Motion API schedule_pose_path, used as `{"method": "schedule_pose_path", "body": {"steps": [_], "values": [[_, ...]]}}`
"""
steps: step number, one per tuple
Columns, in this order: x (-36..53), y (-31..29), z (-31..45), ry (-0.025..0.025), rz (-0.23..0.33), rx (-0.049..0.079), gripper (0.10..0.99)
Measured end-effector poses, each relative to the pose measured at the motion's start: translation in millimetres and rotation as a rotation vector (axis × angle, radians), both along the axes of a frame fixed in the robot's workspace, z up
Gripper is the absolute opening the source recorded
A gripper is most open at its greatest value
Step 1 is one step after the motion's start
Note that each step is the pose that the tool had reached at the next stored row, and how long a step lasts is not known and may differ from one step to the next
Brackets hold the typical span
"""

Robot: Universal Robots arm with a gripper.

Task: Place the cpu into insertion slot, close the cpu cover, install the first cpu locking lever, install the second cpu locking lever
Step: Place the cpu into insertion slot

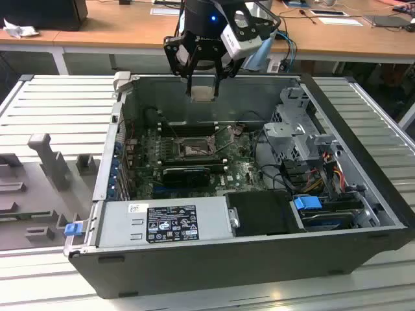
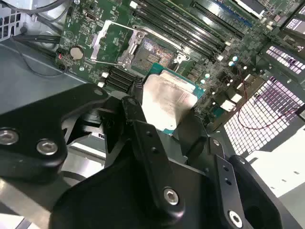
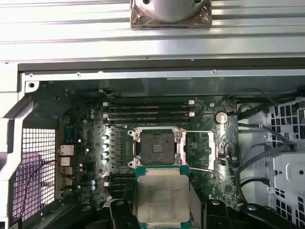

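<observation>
The ribbed metal bench [image 1: 58,103] bears an open computer case [image 1: 227,265].

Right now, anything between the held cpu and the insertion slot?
No. Exterior view shows bare air between the cpu in the gripper and the insertion slot below.

Points gripper [image 1: 203,89] straight down under the arm [image 1: 198,16] and pinches the cpu [image 3: 163,198] by opposite edges between two black fingers [image 2: 143,136], holding it level.

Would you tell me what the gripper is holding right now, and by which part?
The gripper holds the cpu, pinched by two opposite side edges, its flat metal face left uncovered.
</observation>
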State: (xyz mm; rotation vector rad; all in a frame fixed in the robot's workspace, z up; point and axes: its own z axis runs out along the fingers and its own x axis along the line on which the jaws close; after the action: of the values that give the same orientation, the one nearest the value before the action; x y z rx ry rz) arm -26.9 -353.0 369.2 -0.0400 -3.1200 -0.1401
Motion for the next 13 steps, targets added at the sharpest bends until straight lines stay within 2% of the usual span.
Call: {"method": "schedule_pose_path", "body": {"steps": [13], "values": [[0.0, 0.0, 0.0, 0.0, -0.041, 0.0, 0.529]]}}
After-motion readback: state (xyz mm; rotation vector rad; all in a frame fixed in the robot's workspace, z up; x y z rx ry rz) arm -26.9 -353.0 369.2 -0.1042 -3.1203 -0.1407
